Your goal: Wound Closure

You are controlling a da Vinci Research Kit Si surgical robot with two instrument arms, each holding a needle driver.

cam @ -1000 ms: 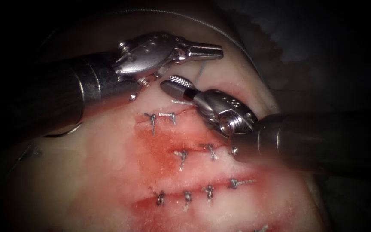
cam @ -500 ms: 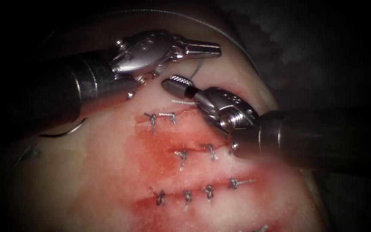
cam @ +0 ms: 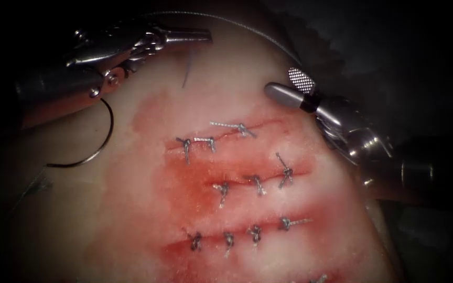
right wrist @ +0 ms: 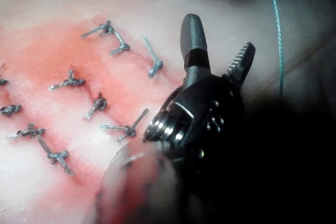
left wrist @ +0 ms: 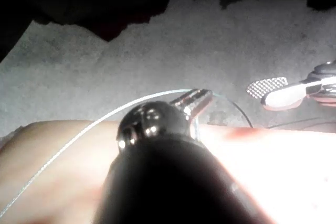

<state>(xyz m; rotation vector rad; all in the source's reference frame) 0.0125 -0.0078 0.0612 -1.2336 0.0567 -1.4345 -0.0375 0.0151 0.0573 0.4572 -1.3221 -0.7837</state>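
Observation:
My left tool (cam: 205,35) stands at the upper left with its jaws shut on a short dark strand of thread (cam: 186,71) that hangs down over the tissue (cam: 132,220). The curved needle (cam: 110,137) lies on the tissue left of the cuts, held by neither tool; its upper end runs under the left tool's wrist. My right tool (cam: 281,79) sits right of the top cut (cam: 258,126) with its jaws wide open and nothing between them. The right wrist view has the same open jaws (right wrist: 219,34) above the knotted stitches (right wrist: 118,45). The left tool's jaws (left wrist: 198,97) meet a pale thread (left wrist: 79,135).
Three stitched cuts cross the tissue, with knots and short tails (cam: 226,188) and red fluid (cam: 190,178) around them. A long pale thread (cam: 247,29) arcs over the tissue's far edge. The right tool (left wrist: 286,92) reaches into the left wrist view.
The right tool's jaws opened and it drew back to the right, uncovering the top stitch. The left tool moved up and to the left, carrying the thread strand along.

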